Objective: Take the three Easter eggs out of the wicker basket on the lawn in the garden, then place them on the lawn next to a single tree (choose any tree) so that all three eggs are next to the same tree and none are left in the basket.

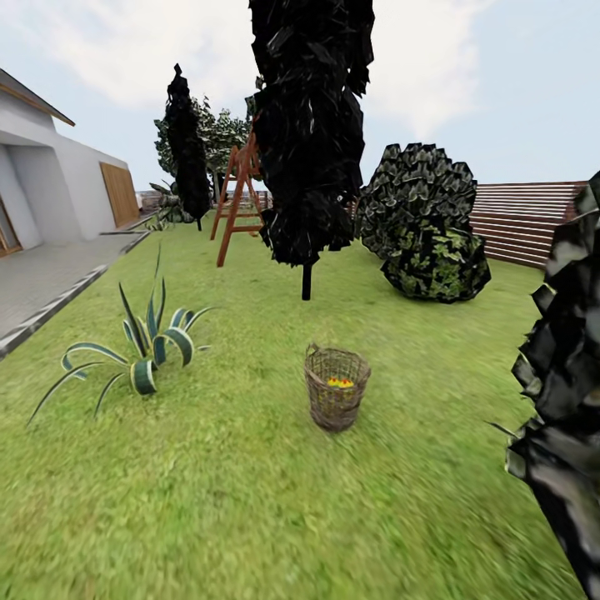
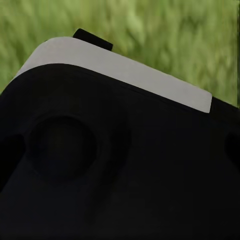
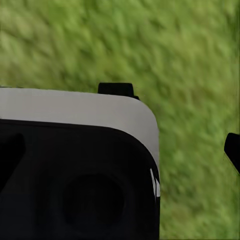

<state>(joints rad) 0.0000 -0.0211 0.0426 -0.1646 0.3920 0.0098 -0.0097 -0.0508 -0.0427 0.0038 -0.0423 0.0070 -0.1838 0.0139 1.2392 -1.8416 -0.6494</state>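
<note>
The wicker basket [image 1: 336, 402] stands upright on the lawn [image 1: 250, 500], a few steps ahead and just right of centre in the head view. Yellow Easter eggs [image 1: 339, 382] with red marks show low inside it; how many I cannot tell. A leafy green tree [image 1: 218, 137] stands far back, its trunk hidden by a black cypress. In the right wrist view one dark fingertip [image 3: 233, 149] shows over grass beside the robot's black and white body [image 3: 75, 165]. The left wrist view looks onto that same kind of body [image 2: 115, 160] with grass behind.
A tall black cypress [image 1: 310, 133] rises behind the basket, with another dark tree [image 1: 567, 400] at the right edge. A striped agave [image 1: 148, 346] sits left of the basket. Farther back are a dark bush [image 1: 429, 225], a wooden ladder [image 1: 237, 200], a fence and a paved path.
</note>
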